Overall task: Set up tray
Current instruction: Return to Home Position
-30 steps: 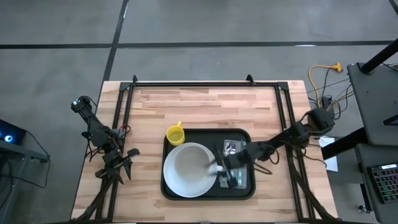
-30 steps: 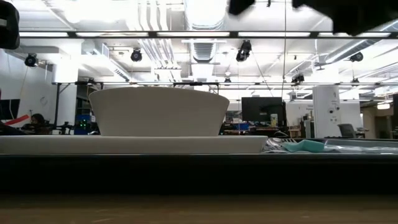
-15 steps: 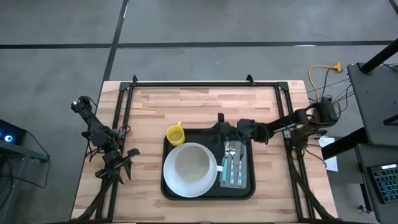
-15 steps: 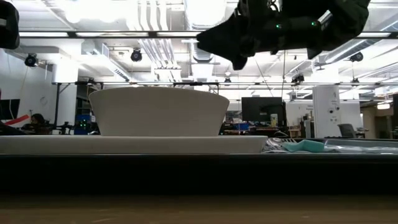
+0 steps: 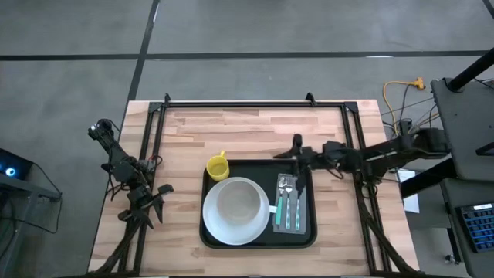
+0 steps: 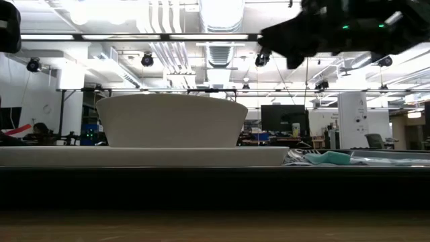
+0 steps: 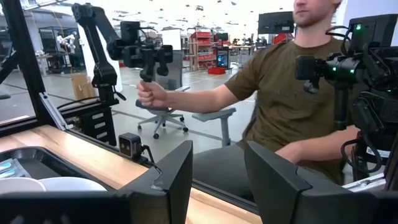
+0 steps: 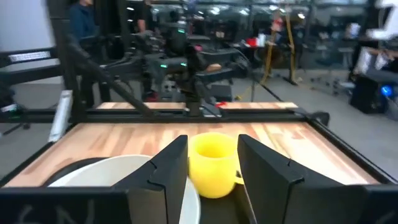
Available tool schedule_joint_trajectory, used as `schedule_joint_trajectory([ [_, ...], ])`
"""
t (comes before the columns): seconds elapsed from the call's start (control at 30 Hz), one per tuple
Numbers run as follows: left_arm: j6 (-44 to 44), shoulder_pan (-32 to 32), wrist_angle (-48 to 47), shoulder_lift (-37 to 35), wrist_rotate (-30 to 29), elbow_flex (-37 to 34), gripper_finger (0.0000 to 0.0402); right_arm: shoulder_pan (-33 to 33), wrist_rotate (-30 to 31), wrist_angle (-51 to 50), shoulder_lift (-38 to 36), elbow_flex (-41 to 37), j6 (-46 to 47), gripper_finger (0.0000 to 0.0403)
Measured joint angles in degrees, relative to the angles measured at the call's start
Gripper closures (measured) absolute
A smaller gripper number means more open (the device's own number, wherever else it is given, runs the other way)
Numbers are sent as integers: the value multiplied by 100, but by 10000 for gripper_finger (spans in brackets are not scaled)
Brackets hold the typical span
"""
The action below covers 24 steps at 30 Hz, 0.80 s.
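The black tray lies on the wooden table. In it a white bowl sits on a white plate. A yellow cup stands upright in the tray's far left corner. Teal-handled cutlery lies on a grey napkin in the tray's right part. My right gripper hangs open above the tray's far edge, touching nothing; its wrist view looks across the bowl at the cup. My left gripper is open and parked at the table's left edge.
A black metal frame runs along the table's far, left and right edges. Bare wood lies between the tray and the far rail. A person sits beyond the table, holding a handle device.
My right gripper moved from over the napkin and cutlery in the tray toward the far edge, then drew back toward the table's right. The cutlery now lies uncovered on the napkin.
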Motion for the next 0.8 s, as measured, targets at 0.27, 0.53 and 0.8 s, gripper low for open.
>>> schedule_joint_trajectory([
  [0.27,0,-2,0,0,0,1,269,-15,-22,-9,-1165,-800,-392,281],
  [0.53,-2,-2,0,0,2,1,269,-121,30,-17,-2258,-1483,-284,277],
  [0.8,-1,-2,0,0,1,2,269,-125,33,-811,-3150,-1727,-338,269],
])
